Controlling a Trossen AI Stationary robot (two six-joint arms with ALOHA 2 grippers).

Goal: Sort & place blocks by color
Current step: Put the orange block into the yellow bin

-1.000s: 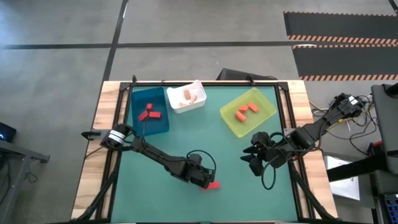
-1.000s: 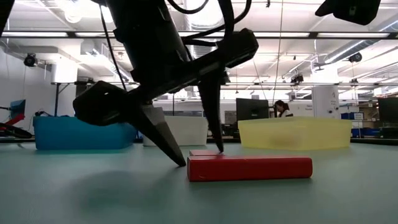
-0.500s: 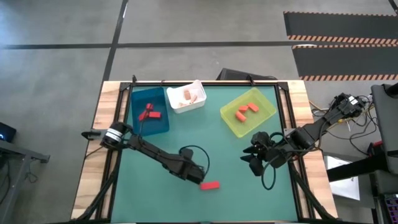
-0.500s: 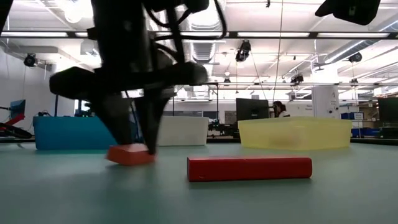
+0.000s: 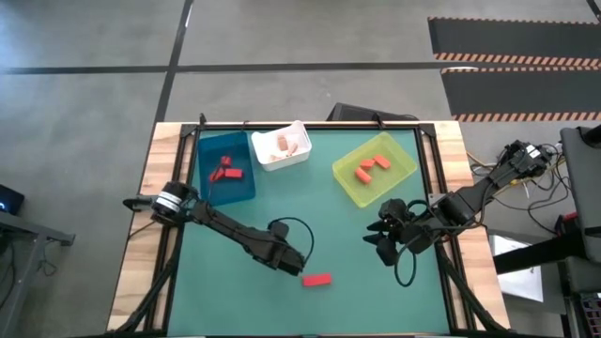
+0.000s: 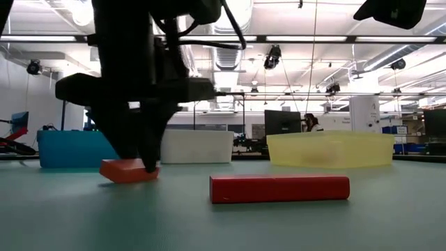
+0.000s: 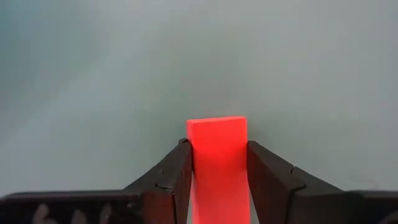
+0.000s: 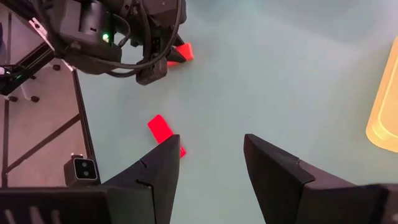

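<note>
Green matting covers the counter [image 5: 338, 216], with two dark robot arms reaching over it. The left end effector [image 5: 299, 267] sits low near the front middle of the counter, its fingers [image 7: 177, 174] closed tight against both sides of an orange-red block [image 7: 217, 162]. In the low view, this held block [image 6: 128, 170] is at or just above the surface; which of the two cannot be told. A red bar [image 5: 316, 280] lies flat on the counter just beside that end effector, toward the front edge, untouched.

The right end effector [image 5: 380, 235] hangs over the right side of the counter, near the yellow-green bin [image 5: 401, 175], with its two fingers [image 8: 155, 168] spread apart and holding nothing.

Three bins stand along the far side. The blue bin [image 5: 246, 191] at far left holds red blocks [image 5: 225, 169]. The white bin [image 5: 272, 161] beside it holds pale tan blocks [image 5: 285, 144]. The yellow-green bin, further right, holds orange blocks [image 5: 371, 166].
</note>
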